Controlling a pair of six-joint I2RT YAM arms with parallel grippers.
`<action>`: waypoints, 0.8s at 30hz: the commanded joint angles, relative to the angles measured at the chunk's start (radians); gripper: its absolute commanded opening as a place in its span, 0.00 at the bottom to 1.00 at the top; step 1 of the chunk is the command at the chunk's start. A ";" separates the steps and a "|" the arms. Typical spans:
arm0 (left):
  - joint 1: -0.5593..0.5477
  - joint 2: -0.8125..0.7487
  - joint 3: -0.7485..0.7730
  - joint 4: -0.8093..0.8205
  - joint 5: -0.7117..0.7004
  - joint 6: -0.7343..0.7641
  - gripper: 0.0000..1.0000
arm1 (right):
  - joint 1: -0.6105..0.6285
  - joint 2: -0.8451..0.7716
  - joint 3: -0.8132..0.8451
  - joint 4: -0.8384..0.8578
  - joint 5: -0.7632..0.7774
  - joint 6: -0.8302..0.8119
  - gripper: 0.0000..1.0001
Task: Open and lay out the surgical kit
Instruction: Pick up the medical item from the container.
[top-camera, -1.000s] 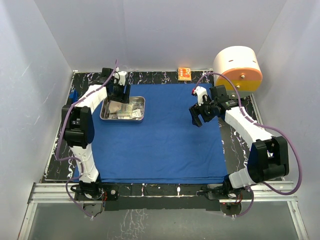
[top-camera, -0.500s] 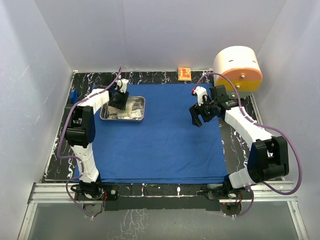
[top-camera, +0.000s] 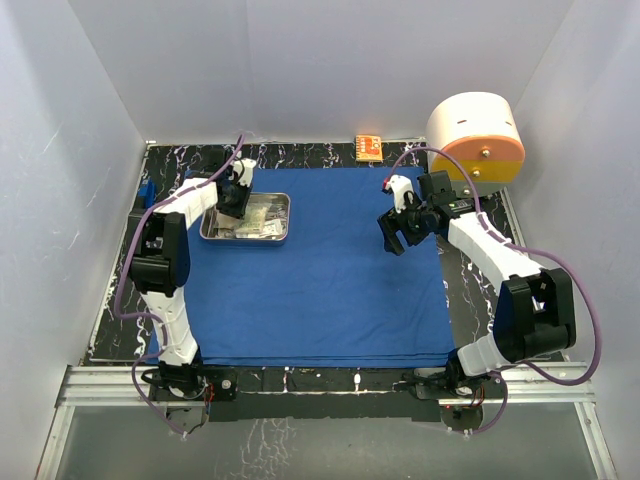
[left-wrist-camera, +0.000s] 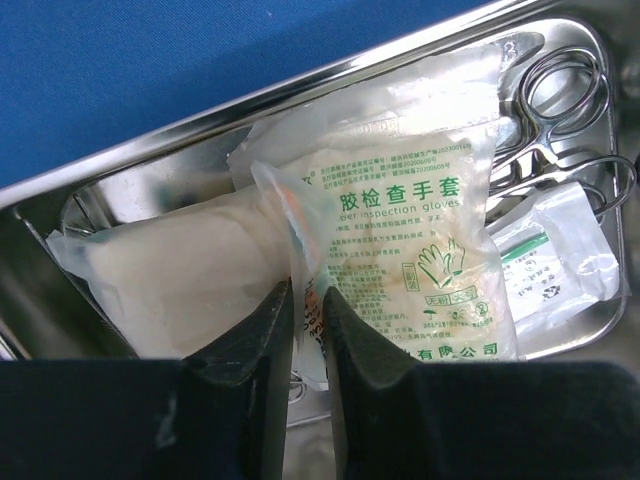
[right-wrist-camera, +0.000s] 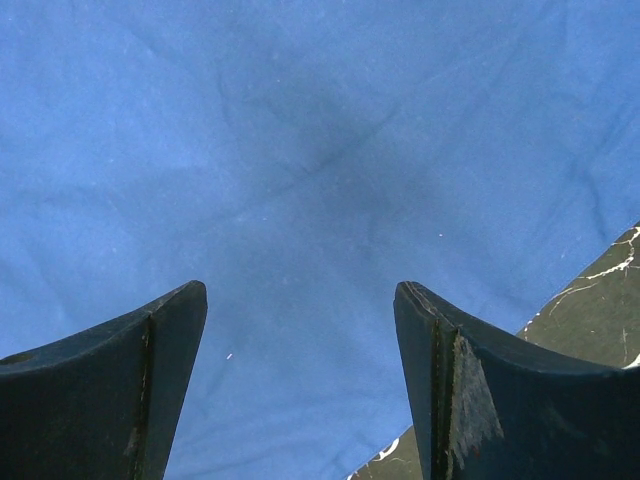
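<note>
Blue drape (top-camera: 320, 280) spread flat on counter (top-camera: 300, 157); steel tray (top-camera: 246, 240) at its 10 o'clock. Left fingers (left-wrist-camera: 255, 335) narrow, pinching raised fold of whitish packet (left-wrist-camera: 420, 250) in tray. Lift straight, slowly; avoid snagging forceps (left-wrist-camera: 560, 90) at 2 o'clock. Right fingers (right-wrist-camera: 150, 340) wide, empty, over drape's 3 o'clock edge.

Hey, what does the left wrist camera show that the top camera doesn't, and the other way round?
Only left wrist: the left gripper pinching a fold of the whitish packet beside the clear green-printed glove packet, the steel ring-handled forceps, a small sealed packet. Only top: the open right gripper, the cream-and-orange cylinder, the small orange box. Both: the shiny steel tray on the royal-blue cloth.
</note>
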 joint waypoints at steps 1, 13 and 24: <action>-0.001 -0.099 0.021 -0.057 0.016 0.008 0.16 | -0.005 -0.007 0.034 0.011 0.018 -0.034 0.74; -0.001 -0.177 0.055 -0.122 0.029 0.075 0.01 | 0.009 0.024 0.083 0.005 -0.011 -0.035 0.73; -0.001 -0.268 0.203 -0.345 0.515 0.196 0.00 | 0.074 0.105 0.294 0.050 -0.179 -0.012 0.72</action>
